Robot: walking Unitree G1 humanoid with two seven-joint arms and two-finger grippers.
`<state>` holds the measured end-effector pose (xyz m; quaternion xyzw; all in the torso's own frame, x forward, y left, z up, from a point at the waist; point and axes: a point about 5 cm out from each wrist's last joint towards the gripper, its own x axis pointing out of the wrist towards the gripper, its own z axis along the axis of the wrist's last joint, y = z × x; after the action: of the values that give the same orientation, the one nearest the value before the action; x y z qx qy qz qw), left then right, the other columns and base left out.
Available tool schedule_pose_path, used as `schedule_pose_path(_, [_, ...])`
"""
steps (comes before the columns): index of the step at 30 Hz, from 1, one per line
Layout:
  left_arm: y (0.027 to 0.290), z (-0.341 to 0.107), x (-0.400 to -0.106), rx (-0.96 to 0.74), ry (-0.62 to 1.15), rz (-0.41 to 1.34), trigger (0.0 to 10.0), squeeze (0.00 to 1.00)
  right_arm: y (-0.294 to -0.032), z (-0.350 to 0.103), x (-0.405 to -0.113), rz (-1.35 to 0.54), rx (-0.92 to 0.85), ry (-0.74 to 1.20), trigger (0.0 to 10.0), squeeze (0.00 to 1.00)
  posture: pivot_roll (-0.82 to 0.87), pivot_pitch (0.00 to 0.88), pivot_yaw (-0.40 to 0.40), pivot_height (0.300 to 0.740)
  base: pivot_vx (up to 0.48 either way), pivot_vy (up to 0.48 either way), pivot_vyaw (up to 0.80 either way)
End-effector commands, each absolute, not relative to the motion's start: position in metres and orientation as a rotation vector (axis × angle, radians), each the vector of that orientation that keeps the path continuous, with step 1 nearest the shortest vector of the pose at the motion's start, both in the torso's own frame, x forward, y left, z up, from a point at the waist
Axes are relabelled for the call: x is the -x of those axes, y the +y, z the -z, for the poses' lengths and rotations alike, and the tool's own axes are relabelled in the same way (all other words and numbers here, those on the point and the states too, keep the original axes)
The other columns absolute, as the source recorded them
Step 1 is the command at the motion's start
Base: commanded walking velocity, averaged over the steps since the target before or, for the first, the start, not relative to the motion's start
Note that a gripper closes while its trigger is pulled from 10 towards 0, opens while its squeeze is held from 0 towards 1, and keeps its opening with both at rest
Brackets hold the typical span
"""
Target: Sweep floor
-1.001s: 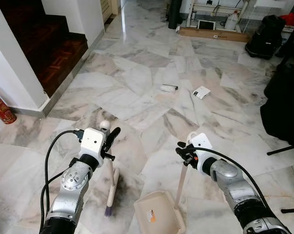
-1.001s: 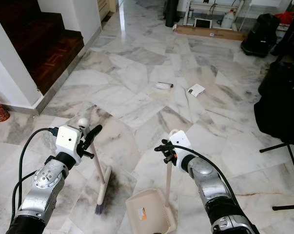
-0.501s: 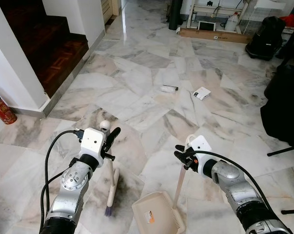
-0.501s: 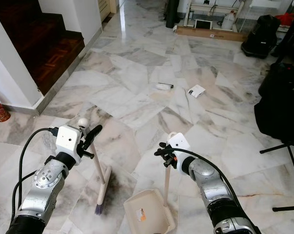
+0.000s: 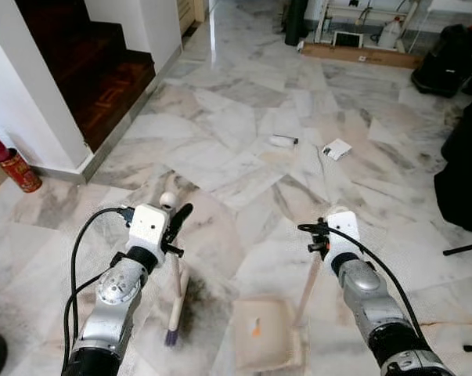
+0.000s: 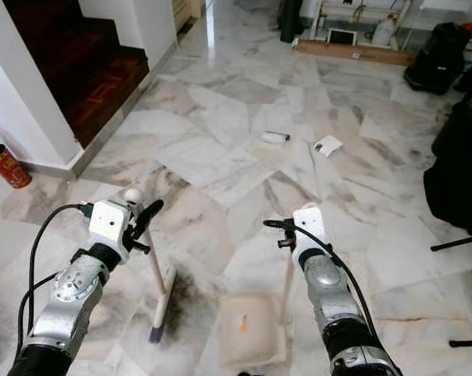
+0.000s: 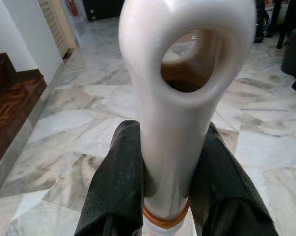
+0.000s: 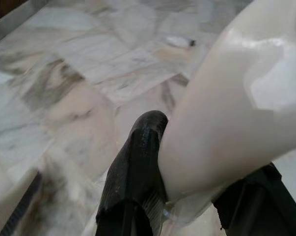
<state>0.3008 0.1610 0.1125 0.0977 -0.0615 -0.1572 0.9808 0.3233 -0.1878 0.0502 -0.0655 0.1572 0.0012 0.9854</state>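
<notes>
On veined marble floor, broom, dustpan, wooden stairs

The dustpan is smeared by motion blur, so its rim and the orange mark on it are unclear. Two small scraps of litter on the floor are too small to identify. The right pincer is cut off by the wrist picture's edge.

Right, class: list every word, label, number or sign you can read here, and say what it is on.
Nothing here is legible.
Dustpan: orange sticker, too blurred to read.
Red can by the wall: printed pattern, too small to read.
White packet on the floor: dark marks, unreadable.
</notes>
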Motion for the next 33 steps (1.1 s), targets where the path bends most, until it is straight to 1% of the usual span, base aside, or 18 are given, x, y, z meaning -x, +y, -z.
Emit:
schedule_pose_path(1, [0.161,-0.119,-0.304,-0.21,-0.152,0.31,10.0,0.0,-0.188,-0.048,-0.323,0.031,0.132,0.313,10.0,0.0,-0.02,0.118,-0.014,0.74,0.0,0.0,0.0])
schedule_pose_path(9, [0.163,-0.119,-0.305,-0.216,-0.154,0.295,10.0,0.0,-0.187,-0.045,-0.321,0.095,0.114,0.292,10.0,0.0,-0.02,0.121,-0.017,0.74,0.0,0.0,0.0])
schedule_pose_path(11, [0.166,-0.119,-0.306,-0.219,-0.161,0.27,10.0,0.0,-0.189,-0.05,-0.321,0.165,0.088,0.231,10.0,0.0,-0.03,0.12,-0.021,0.74,0.0,0.0,0.0])
schedule_pose_path(13, [0.167,-0.119,-0.306,-0.219,-0.163,0.26,10.0,0.0,-0.189,-0.052,-0.321,0.177,0.088,0.209,10.0,0.0,-0.03,0.12,-0.021,0.74,0.0,0.0,0.0])
schedule_pose_path(16, [0.17,-0.121,-0.308,-0.218,-0.172,0.239,10.0,0.0,-0.191,-0.066,-0.323,0.228,0.055,0.105,10.0,0.0,-0.03,0.118,-0.023,0.74,0.0,0.0,0.0])
schedule_pose_path(20, [0.17,-0.124,-0.308,-0.202,-0.188,0.22,10.0,0.0,-0.188,-0.075,-0.323,0.232,0.04,0.047,10.0,0.0,-0.03,0.11,-0.027,0.74,0.0,0.0,0.0])
schedule_pose_path(33, [0.168,-0.128,-0.313,-0.173,-0.208,0.189,10.0,0.0,-0.187,-0.067,-0.321,0.221,0.045,0.088,10.0,0.0,-0.04,0.065,-0.037,0.74,0.0,0.0,0.0])
